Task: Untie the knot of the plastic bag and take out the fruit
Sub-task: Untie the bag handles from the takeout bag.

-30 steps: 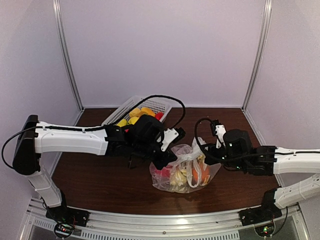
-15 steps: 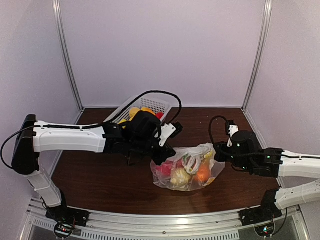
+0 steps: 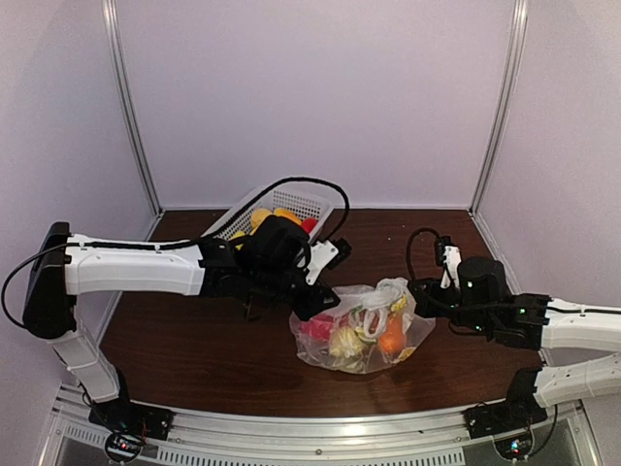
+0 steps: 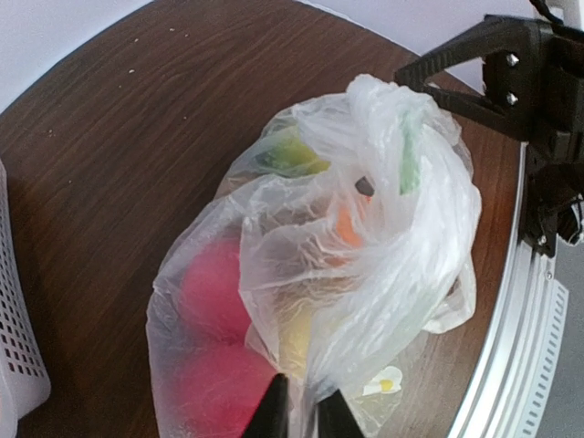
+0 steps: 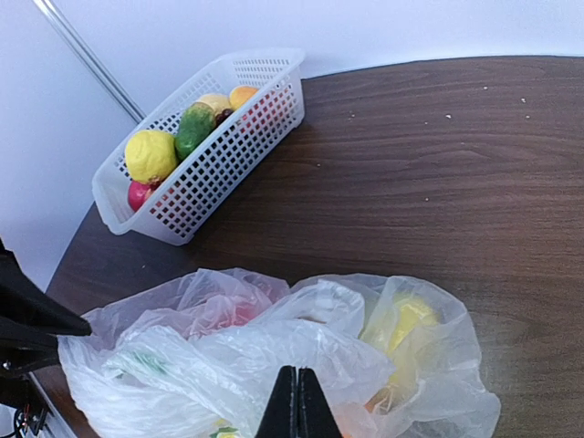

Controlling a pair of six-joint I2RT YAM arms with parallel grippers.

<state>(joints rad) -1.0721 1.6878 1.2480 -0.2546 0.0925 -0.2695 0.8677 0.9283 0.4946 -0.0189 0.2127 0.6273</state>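
Note:
The plastic bag [image 3: 357, 328] lies on the table between my two grippers. Through its film I see red fruit [image 4: 214, 292], an orange one [image 4: 347, 224] and a yellow-green one [image 4: 287, 155]. My left gripper [image 3: 315, 299] is slightly open on a fold of bag film at the bag's left side, and the film runs between its fingertips [image 4: 274, 415]. My right gripper [image 3: 417, 290] is shut, its tips [image 5: 297, 374] against the bag's bunched top film [image 4: 379, 96], seemingly pinching it. I cannot pick out the knot within that bunched film.
A white lattice basket [image 3: 296, 202] with several fruits stands at the back left, behind my left arm. It shows in the right wrist view [image 5: 219, 169] and at the left edge of the left wrist view [image 4: 14, 319]. The table's metal front rail [image 4: 520, 347] lies near the bag.
My right gripper has pulled to the right. My left gripper has drawn slightly left and back.

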